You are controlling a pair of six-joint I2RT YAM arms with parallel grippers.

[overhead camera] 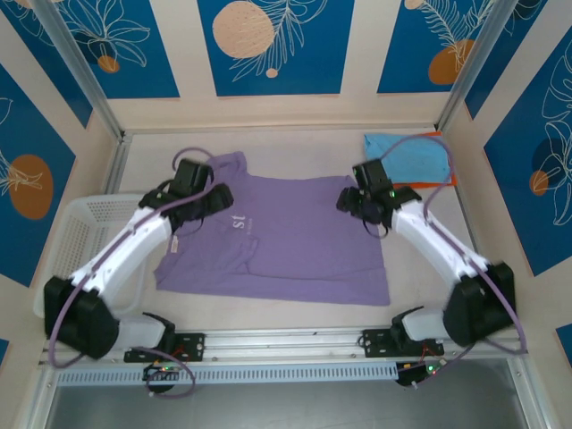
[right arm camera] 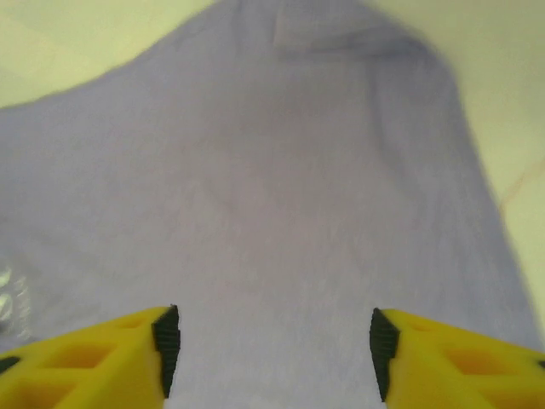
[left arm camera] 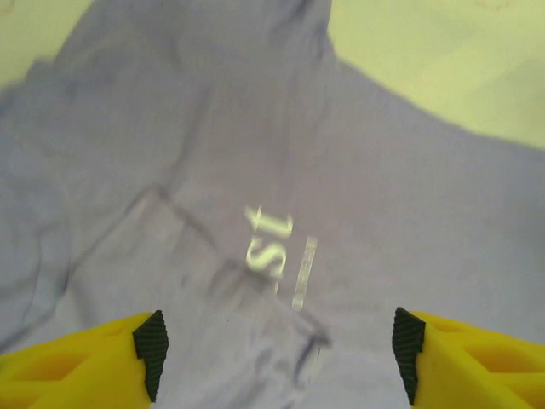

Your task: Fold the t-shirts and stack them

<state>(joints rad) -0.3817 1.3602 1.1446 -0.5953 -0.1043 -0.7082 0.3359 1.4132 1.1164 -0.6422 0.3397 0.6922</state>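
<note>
The lavender-purple t-shirt (overhead camera: 295, 246) lies spread flat on the table's middle, its white chest lettering (overhead camera: 241, 228) facing up. My left gripper (overhead camera: 213, 200) hovers over the shirt's left shoulder area, jaws open. In the left wrist view the open left gripper (left arm camera: 279, 354) has only the purple t-shirt (left arm camera: 383, 196) and its lettering (left arm camera: 268, 243) between its black pads (left arm camera: 152, 354). My right gripper (overhead camera: 359, 206) hangs over the shirt's upper right part. The right wrist view has the open right gripper (right arm camera: 271, 349) above smooth purple cloth (right arm camera: 281, 170). A folded light blue t-shirt (overhead camera: 407, 156) lies at the back right on an orange one (overhead camera: 450, 175).
A white mesh basket (overhead camera: 80, 228) stands at the left edge, partly under my left arm. Bare table (overhead camera: 295, 143) runs behind the purple shirt. Walls close in the table at the back and on both sides. A metal rail (overhead camera: 286, 340) runs along the near edge.
</note>
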